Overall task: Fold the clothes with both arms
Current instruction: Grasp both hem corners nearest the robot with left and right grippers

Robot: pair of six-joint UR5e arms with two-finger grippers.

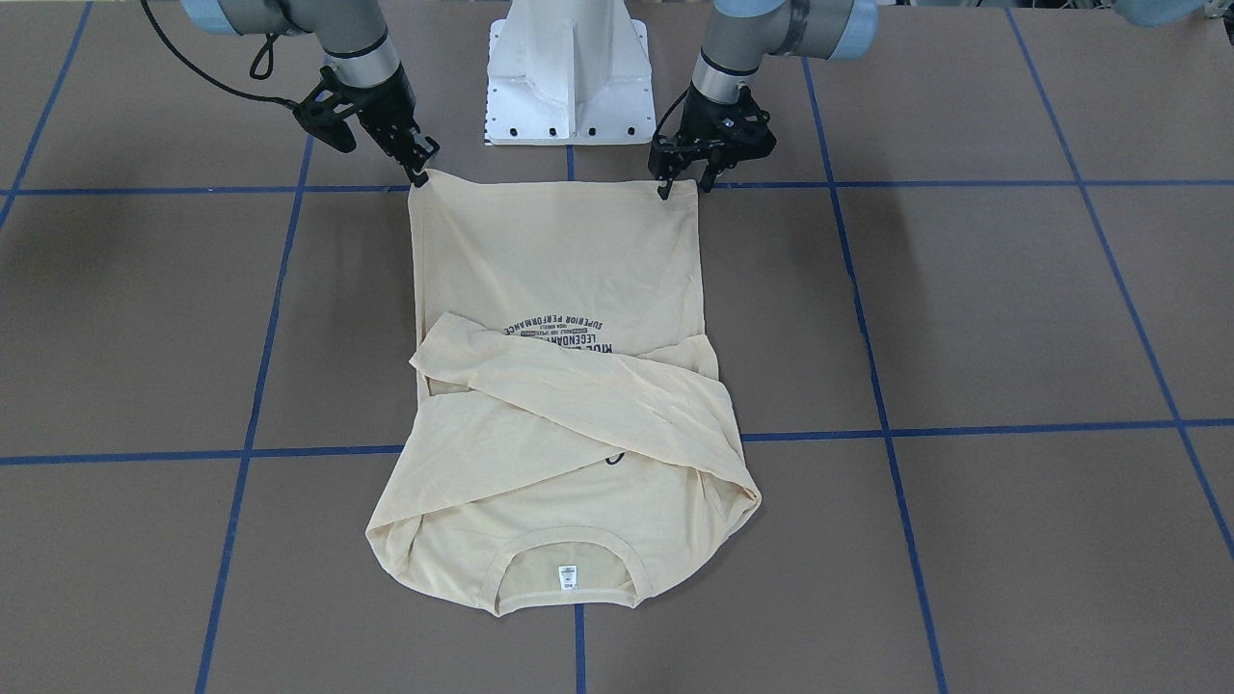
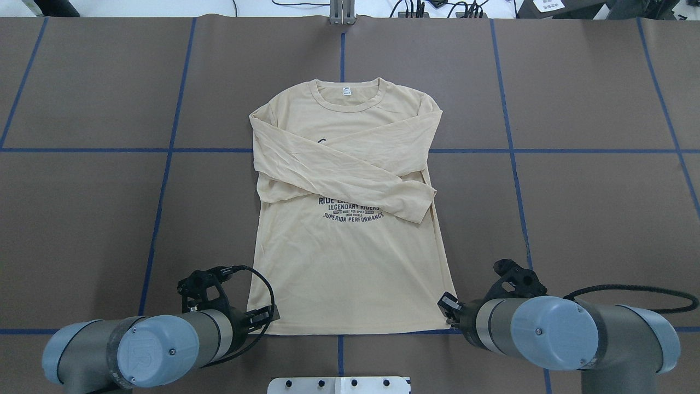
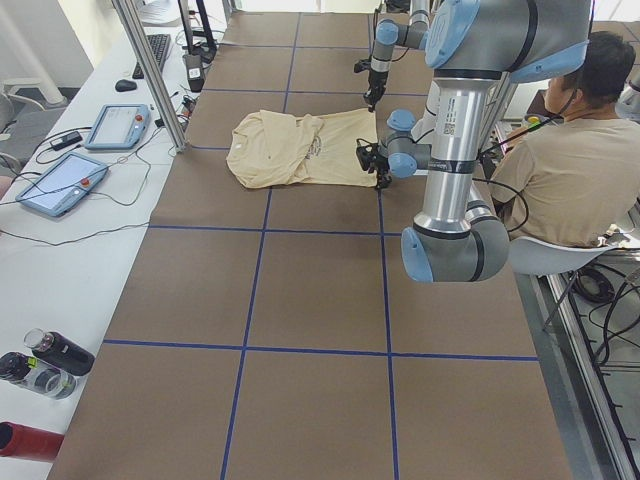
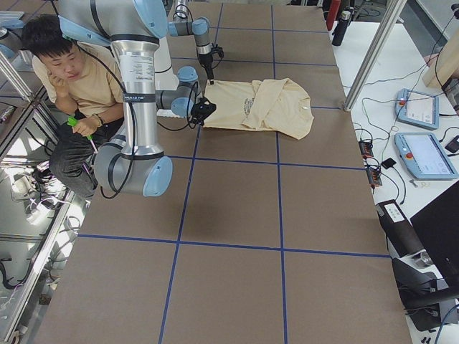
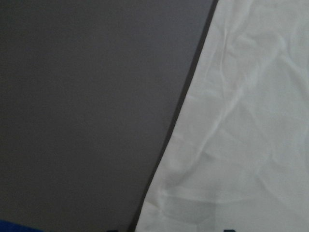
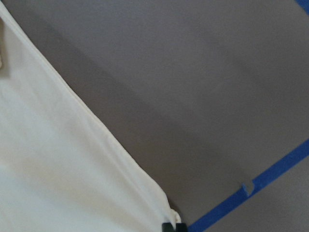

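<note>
The cream-yellow shirt (image 2: 350,262) lies flat, print side up, on the brown table, collar at the far side and both sleeves folded across the chest. It also shows in the front-facing view (image 1: 569,270). My left gripper (image 1: 684,185) is open, its fingers astride the hem corner near my base; the left wrist view shows the shirt's edge (image 5: 241,121) between spread fingertips. My right gripper (image 1: 418,173) is at the other hem corner with its fingers together, shut on the shirt's corner (image 6: 159,203). In the overhead view the left gripper (image 2: 268,316) and the right gripper (image 2: 445,303) sit at the hem.
The white pedestal base (image 1: 567,77) stands just behind the hem. Blue tape lines (image 1: 964,429) cross the table. A seated person (image 3: 570,170) is beside the robot. A side bench holds tablets (image 3: 60,185) and bottles (image 3: 40,365).
</note>
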